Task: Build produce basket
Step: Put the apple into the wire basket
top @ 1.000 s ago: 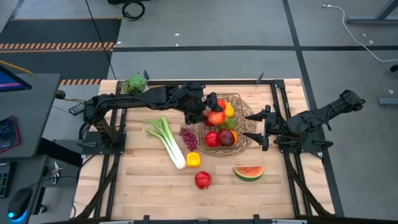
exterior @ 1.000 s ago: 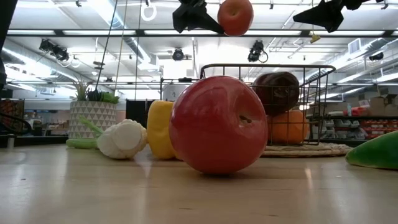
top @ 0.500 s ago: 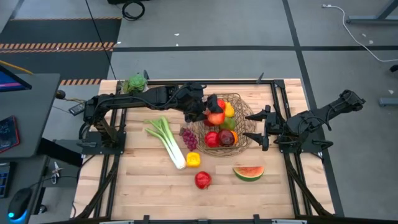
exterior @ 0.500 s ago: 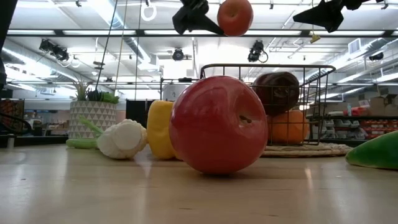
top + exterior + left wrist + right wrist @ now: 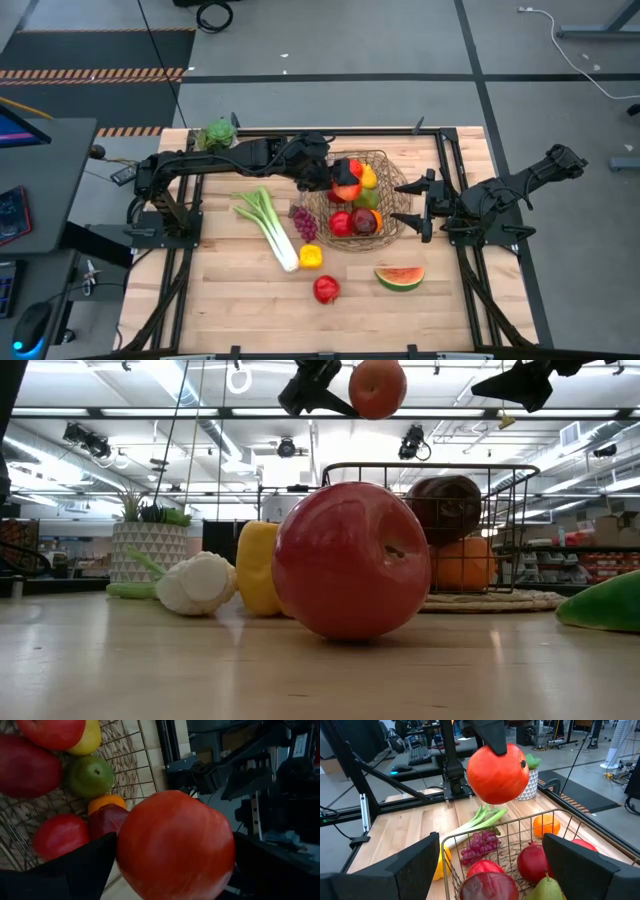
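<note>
The left end effector (image 5: 338, 180) holds a red apple (image 5: 347, 188) in the air above the basket (image 5: 395, 190), its fingers set wide around the fruit. The basket sits at the far middle of the bench (image 5: 230, 300) and already carries a red apple, a dark red fruit, an orange, a green pear and a yellow piece. On the bench outside it lie a leek (image 5: 268, 226), grapes (image 5: 304, 222), a yellow pepper (image 5: 311, 257), another apple (image 5: 326, 289) and a watermelon slice (image 5: 400, 277). The right end effector (image 5: 420, 205) waits just beside the basket's right rim, jaws wide and empty. No label or writing can be read anywhere.
</note>
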`<control>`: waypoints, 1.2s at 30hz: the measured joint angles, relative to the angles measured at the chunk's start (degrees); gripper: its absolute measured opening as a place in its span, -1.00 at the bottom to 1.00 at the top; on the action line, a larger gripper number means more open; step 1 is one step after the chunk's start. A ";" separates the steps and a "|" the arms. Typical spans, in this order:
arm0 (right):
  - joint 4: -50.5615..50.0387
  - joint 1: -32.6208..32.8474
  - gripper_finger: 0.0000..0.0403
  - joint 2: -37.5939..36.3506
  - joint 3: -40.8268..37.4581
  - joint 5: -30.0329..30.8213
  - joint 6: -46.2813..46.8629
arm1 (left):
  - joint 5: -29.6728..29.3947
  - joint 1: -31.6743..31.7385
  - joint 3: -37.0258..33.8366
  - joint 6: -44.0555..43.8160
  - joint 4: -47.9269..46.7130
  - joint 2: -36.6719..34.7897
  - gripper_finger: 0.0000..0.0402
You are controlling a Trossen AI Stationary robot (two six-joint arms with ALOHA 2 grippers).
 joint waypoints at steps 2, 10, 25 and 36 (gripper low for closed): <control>-0.02 0.00 0.78 0.00 0.00 0.02 0.00 | -0.01 0.00 0.00 2.84 -0.02 0.00 0.94; -0.02 0.00 0.78 0.00 0.00 0.02 0.02 | -0.04 0.80 0.00 26.44 -0.01 0.00 0.94; -0.03 -0.02 0.78 2.74 0.00 0.02 -0.09 | -0.06 2.38 0.00 69.62 -0.01 0.00 0.94; -1.69 -0.02 0.78 2.86 0.00 -0.67 -2.04 | 0.00 2.32 0.00 67.73 0.70 0.00 0.94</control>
